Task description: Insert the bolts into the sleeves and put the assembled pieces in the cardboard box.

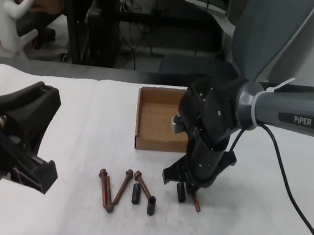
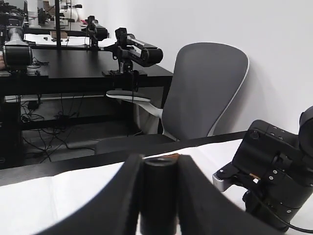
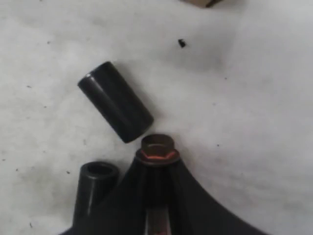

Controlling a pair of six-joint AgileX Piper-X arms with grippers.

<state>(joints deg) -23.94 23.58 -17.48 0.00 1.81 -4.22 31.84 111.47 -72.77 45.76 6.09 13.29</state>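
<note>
Beside cardboard box [image 1: 160, 144], right gripper [image 3: 157, 169] low over white tabletop [image 1: 257, 227], clamped on bolt [image 3: 157, 146]; left gripper [image 2: 159, 164] raised, pinching sleeve [image 2: 157, 198].

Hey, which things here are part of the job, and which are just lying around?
For the job: loose bolts, loose sleeves, cardboard box, right gripper holding a bolt, left gripper holding a sleeve.
Just lying about: office chair, desk, cables.

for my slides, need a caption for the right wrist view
Right gripper shut on a bolt, with a lying sleeve and another sleeve beside it
</note>
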